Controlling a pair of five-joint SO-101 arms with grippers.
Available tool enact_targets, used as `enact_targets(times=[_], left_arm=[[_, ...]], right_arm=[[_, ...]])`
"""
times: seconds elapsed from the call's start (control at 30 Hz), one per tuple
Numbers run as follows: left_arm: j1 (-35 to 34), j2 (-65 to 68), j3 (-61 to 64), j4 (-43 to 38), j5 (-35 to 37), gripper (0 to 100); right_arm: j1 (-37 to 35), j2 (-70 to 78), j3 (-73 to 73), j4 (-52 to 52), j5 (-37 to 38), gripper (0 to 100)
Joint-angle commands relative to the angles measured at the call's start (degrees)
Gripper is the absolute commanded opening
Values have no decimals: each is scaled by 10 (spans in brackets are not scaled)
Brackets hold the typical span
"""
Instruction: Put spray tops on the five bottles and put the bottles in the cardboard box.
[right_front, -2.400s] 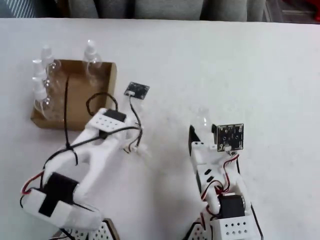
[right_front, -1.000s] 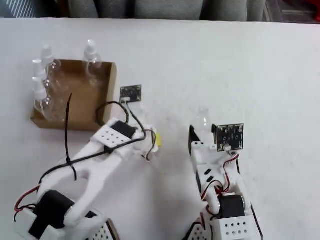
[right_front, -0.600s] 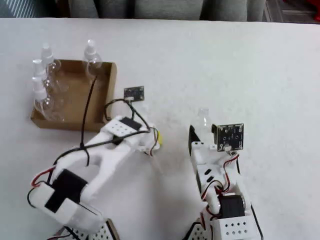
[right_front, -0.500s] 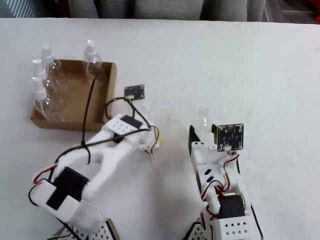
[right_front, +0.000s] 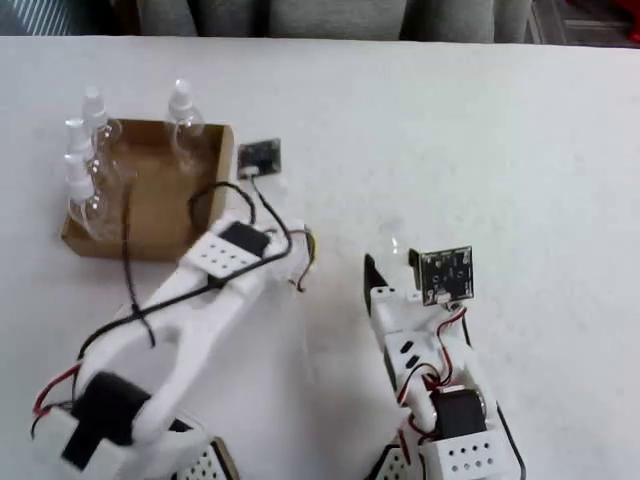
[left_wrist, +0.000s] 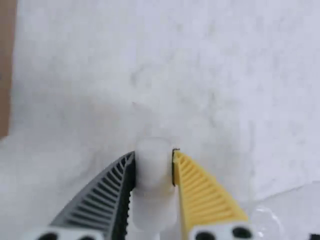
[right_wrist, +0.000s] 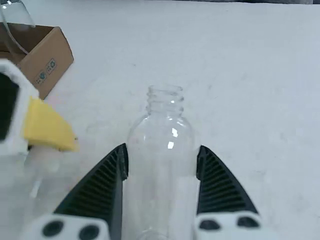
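Note:
My left gripper (left_wrist: 153, 155) is shut on a white spray top (left_wrist: 152, 172), held between its grey and yellow fingers just above the white table. In the high view the left gripper (right_front: 303, 262) is right of the cardboard box (right_front: 150, 215). My right gripper (right_wrist: 161, 148) is shut on an upright clear bottle (right_wrist: 161, 130) with an open, capless neck. The left gripper's yellow finger (right_wrist: 47, 125) and the spray top (right_wrist: 44, 159) are close beside that bottle (right_front: 392, 240). Several capped bottles (right_front: 182, 110) stand in the box.
The box's brown wall (right_wrist: 42, 55) lies off to one side of the held bottle. Loose black and red cables (right_front: 205, 200) loop from the left arm over the box's near corner. The table's right side is bare white surface.
The left arm has swung away from the box to the right and then back a little, carrying the spray top. The right arm with its bottle has shifted slightly left, toward the left gripper.

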Motion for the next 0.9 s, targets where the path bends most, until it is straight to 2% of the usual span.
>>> enact_targets(times=[0.0,0.47,0.53,0.73,0.87], left_arm=[[-36,-115,-19,-73,-45,22],[-41,-184,-20,-404,-63,23],[-39,-193,-20,-439,-86,23],[-11,-247,-20,-458,-196,23],[13,-279,-21,-456,-205,23]], right_arm=[[-24,-4,-7,2,-6,16],[-83,-5,-5,1,-6,16],[-83,-5,-5,1,-6,16],[-83,-5,-4,1,-6,16],[-83,-5,-4,1,-6,16]])
